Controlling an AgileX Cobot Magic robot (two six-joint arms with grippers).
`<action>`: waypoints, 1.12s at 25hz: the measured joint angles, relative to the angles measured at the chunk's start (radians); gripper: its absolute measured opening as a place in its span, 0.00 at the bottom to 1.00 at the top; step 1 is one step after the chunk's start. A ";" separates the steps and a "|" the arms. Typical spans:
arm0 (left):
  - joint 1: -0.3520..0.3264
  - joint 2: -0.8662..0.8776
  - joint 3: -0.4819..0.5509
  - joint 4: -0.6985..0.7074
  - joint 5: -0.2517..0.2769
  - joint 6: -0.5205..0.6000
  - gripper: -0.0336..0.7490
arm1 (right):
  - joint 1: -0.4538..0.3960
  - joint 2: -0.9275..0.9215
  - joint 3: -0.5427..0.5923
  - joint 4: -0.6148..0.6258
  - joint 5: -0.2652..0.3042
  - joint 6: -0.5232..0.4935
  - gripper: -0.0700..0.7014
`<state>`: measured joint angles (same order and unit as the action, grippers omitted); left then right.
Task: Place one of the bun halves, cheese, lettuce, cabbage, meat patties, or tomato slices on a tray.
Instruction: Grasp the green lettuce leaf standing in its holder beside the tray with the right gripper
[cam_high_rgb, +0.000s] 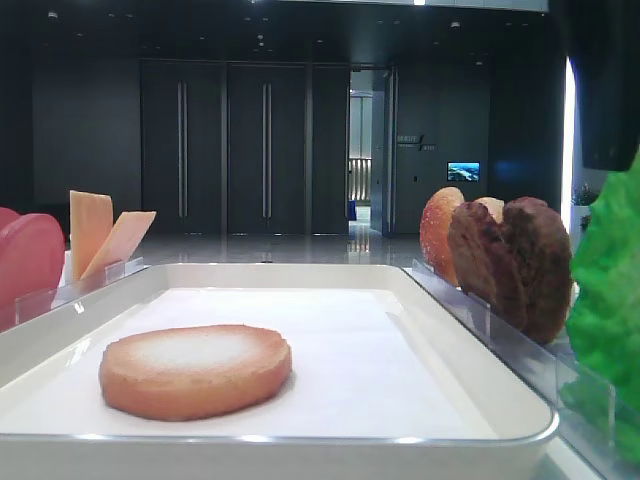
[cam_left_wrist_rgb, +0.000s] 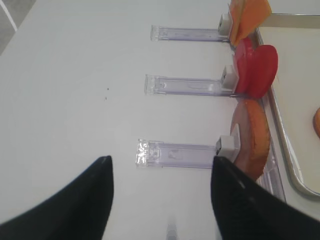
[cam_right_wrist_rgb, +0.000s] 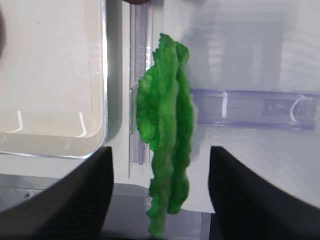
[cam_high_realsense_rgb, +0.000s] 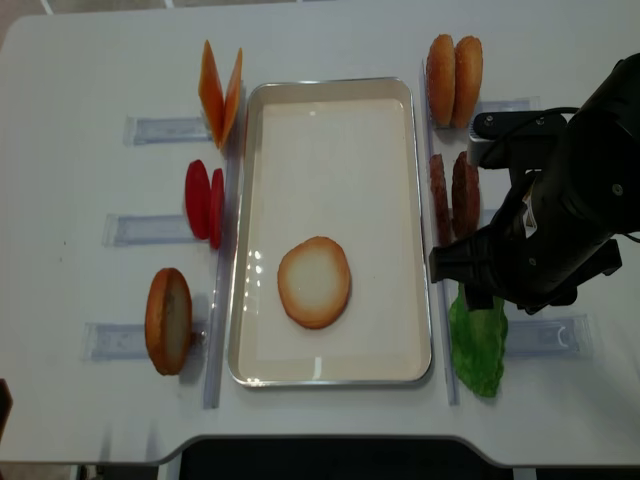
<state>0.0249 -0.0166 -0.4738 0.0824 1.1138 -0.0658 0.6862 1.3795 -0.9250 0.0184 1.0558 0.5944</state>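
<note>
**Lettuce lined up, one bun half down**

While one golden, pale-centred bun half (cam_high_realsense_rgb: 314, 282) already lies flat on the white tray (cam_high_realsense_rgb: 331, 90), I'd judge a second layer is next. My right gripper (cam_right_wrist_rgb: 160, 192) stands spread with the lettuce (cam_right_wrist_rgb: 166, 135) between its fingers, not pinched (a ruffled, floppy green leaf), just right of the tray. My left gripper (cam_left_wrist_rgb: 161, 200) hangs open left of the tray, holding nothing.

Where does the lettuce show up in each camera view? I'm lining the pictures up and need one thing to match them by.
Exterior high: lettuce at the right edge, beside the tray.
Right wrist: centre, standing on edge, between the right gripper's open fingers.
Left wrist: not in it.
Realsense: lower right, beside the tray.
Shared landmark: the tray's white rim, in all four views.
</note>
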 joint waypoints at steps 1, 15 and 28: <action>0.000 0.000 0.000 0.000 0.000 0.000 0.64 | 0.000 0.000 0.000 0.000 -0.003 0.000 0.60; 0.000 0.000 0.000 0.000 0.000 0.000 0.64 | 0.000 0.000 0.000 -0.003 -0.043 -0.001 0.33; 0.000 0.000 0.000 0.000 0.000 0.000 0.64 | 0.000 0.000 0.000 -0.008 -0.041 -0.043 0.13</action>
<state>0.0249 -0.0166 -0.4738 0.0824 1.1138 -0.0658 0.6862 1.3795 -0.9247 0.0109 1.0143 0.5515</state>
